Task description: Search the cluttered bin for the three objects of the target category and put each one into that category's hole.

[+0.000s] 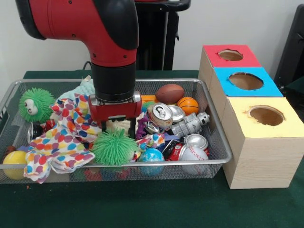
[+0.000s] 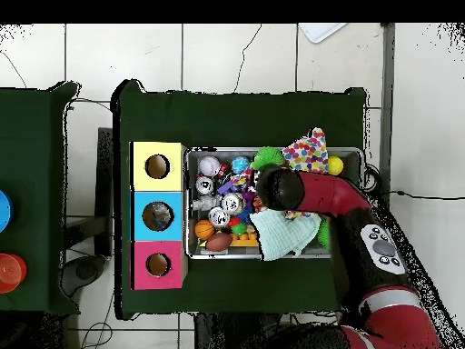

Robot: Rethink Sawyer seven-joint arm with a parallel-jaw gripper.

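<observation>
In the front view, the bin (image 1: 216, 156) sits mid-table, with the three-hole box row (image 1: 256, 142) touching it at 3 o'clock. The hole (image 1: 230, 55) lies at 12 o'clock in that row. Inside the bin, cans (image 1: 160, 115) crowd toward 3 o'clock, a spotted cloth (image 1: 61, 137) toward 9.

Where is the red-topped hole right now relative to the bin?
In the front view, the red-topped hole is the farthest in the box row right of the bin, behind the blue-topped hole. In the overhead view, it lies lowest, left of the bin.
</observation>
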